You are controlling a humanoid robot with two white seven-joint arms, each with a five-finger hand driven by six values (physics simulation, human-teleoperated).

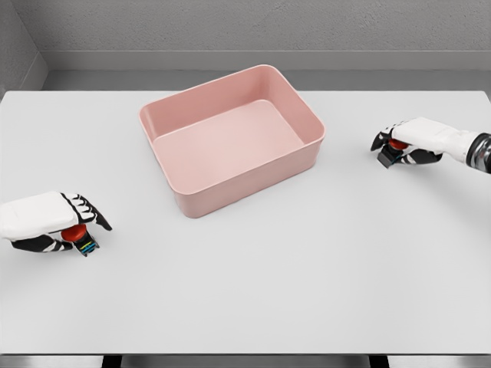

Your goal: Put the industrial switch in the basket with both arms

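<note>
A pink rectangular basket (pixel 181 121) stands on the white table, a little back of centre, with nothing inside. At the left edge my left hand (pixel 80 222) lies over a small industrial switch (pixel 80 238) with a red button, fingers stretched out past it. Far right, my right hand (pixel 393 146) is curled over a second industrial switch (pixel 391 155), of which a red top and a dark body show. Both switches are mostly hidden by the fingers and sit at table level.
The white table (pixel 253 284) stretches wide in front of the basket. Its front edge runs along the bottom of the view. A grey wall rises behind the table's back edge.
</note>
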